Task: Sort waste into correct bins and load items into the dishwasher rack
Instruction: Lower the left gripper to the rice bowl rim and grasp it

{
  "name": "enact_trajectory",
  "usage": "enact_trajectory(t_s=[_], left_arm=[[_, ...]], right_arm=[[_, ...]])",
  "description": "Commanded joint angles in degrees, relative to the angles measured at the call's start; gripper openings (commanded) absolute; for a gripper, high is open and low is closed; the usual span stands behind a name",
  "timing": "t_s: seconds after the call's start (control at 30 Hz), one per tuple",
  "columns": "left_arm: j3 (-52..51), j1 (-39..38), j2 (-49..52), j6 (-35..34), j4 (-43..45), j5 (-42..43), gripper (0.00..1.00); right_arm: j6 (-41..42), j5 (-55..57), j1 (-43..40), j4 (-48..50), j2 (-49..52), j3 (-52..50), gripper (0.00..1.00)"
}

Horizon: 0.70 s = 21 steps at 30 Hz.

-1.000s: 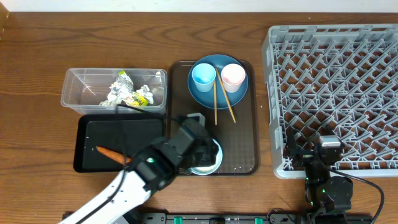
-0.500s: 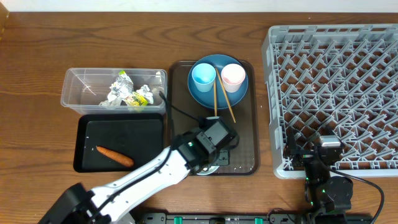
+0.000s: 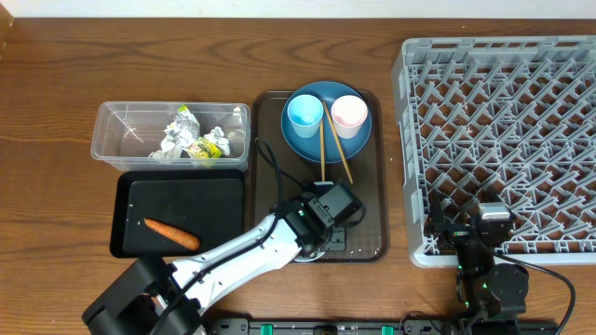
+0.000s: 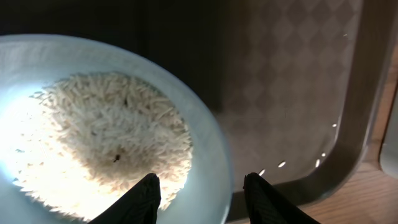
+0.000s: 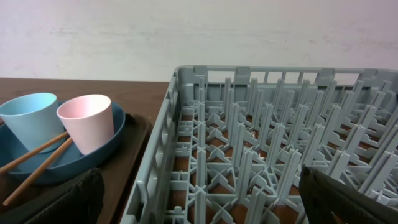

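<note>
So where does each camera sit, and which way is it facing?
Overhead: fixed above the table, looking straight down on rack, brown tray, tub and black tray; left arm and right arm enter from the bottom.
Left wrist: on the left arm, pointing down at the bowl of rice; left pincer straddles the rim.
Right wrist: low beside the rack, looking level across it to the wall; right pincer frames the bottom corners.
Shared: overhead and right wrist both show the pink cup and chopsticks.

Overhead top-down; wrists close, seemingly oblique.
</note>
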Motion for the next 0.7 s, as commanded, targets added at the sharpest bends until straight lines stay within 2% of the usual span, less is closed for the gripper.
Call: enact_trajectory(t_s=[0.0, 0.3, 0.43, 0.67], left_arm=[[1.07, -0.57, 0.48, -0.28, 0.48, -0.92, 0.47], [0.48, -2.14, 0.50, -0.28, 0.85, -3.74, 0.46], [0.48, -2.19, 0.50, -0.28, 1.38, -3.74, 0.40], [0.42, -2.19, 0.59, -0.26, 1.42, -3.87, 0.39]], right_arm=[[0.81, -0.07, -0.04, -0.13, -0.09, -0.13, 0.99], [0.81, -0.04, -0.04, -0.11, -0.09, -0.13, 0.99], [0.81, -0.04, -0.04, -0.11, -0.09, -0.13, 0.99], [0.81, -0.04, -0.04, -0.13, -0.09, -0.13, 0.99]])
